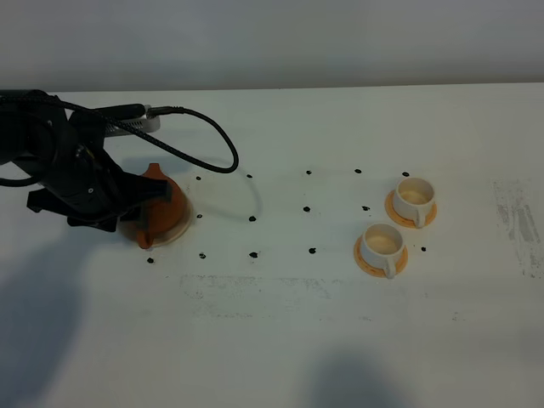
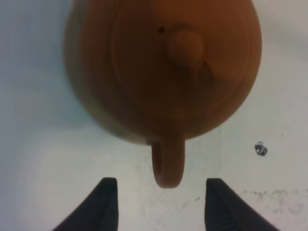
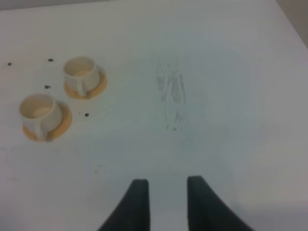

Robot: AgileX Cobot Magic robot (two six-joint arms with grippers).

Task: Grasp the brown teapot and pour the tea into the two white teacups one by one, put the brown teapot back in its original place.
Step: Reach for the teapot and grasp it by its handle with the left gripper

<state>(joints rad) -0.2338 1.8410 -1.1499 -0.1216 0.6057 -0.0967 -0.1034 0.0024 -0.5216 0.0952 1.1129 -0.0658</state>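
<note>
- The brown teapot (image 1: 161, 204) sits on its cream coaster (image 1: 177, 232) at the left of the tabletop (image 1: 280, 340), with the left arm hunched right over it.
- The left pincer (image 2: 162, 204) is spread wide and grips nothing. The pot's loop handle (image 2: 168, 166) points into the gap between the jaws, just short of them and touching neither.
- To my eye this is the reach for the grasp, with no pouring begun. I cannot tell whether the cups hold any tea.
- Next the arm should ease forward until the handle lies between the jaws, then close squarely on it. The loop is thin and looks smooth, so an off-centre pinch might let the pot twist or swing.
- The two white teacups (image 1: 414, 195) stand on orange saucers (image 1: 365, 262) well away on the right, close together, one nearer the front edge.
- The right pincer (image 3: 166, 204) hangs over bare tabletop off to the side of the cups, jaws a little apart and empty.
- Only black dots (image 1: 252, 218) lie between pot and cups. A black cable (image 1: 212, 140) loops just behind the pot and might drag when the arm travels.
</note>
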